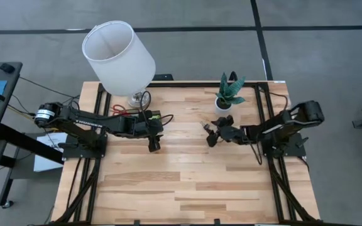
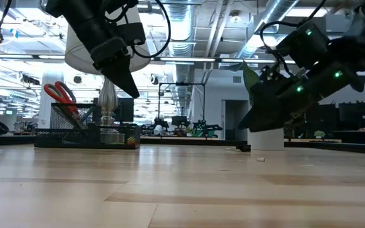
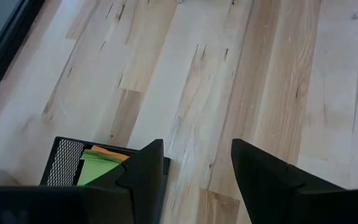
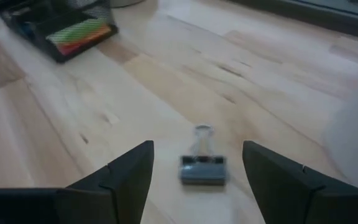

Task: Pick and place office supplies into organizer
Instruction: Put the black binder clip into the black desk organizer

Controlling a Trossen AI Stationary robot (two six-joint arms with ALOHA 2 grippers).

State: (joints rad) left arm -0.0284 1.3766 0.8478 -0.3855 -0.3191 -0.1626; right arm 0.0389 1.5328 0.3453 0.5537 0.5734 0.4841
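While the lamp sits at the back left of the table, the organizer right by its base has the red-handled scissors standing up in it and a green sticky pad inside. The left gripper hangs just beside it, fingers spread, holding nothing. Over by the plant, the right gripper is wide open too, with a binder clip lying on the wood between its fingers.
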